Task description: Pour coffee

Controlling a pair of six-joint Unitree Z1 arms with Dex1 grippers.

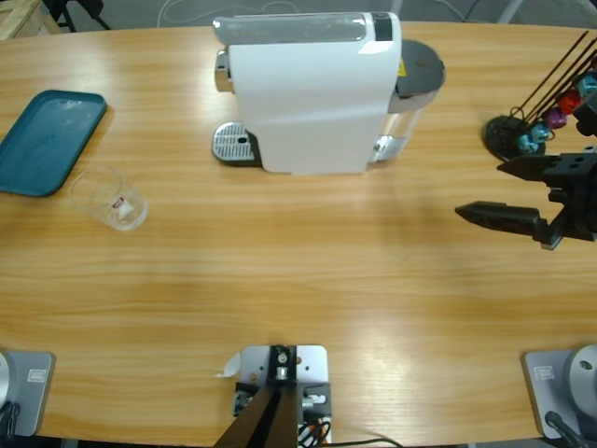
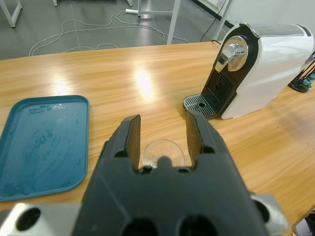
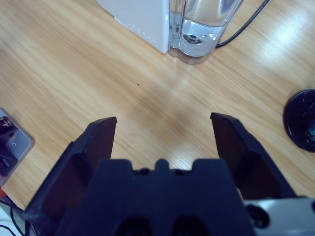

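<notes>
A small clear glass cup (image 1: 110, 199) with a red mark stands on the table left of centre; no coffee shows in it. In the left wrist view the cup (image 2: 165, 150) appears between the open jaws of my left gripper (image 2: 162, 135), just beyond their tips. The left arm does not appear in the high view. A white coffee machine (image 1: 308, 93) stands at the back, its drip tray (image 1: 233, 145) empty. My right gripper (image 1: 480, 189) hovers open at the right edge over bare table, also open in its own view (image 3: 163, 120).
A teal tray (image 1: 47, 140) lies at the far left, beside the cup. A black capsule stand (image 1: 522, 131) with coloured capsules sits at the back right. The machine's water tank (image 3: 202, 29) and a black cable are ahead of the right gripper.
</notes>
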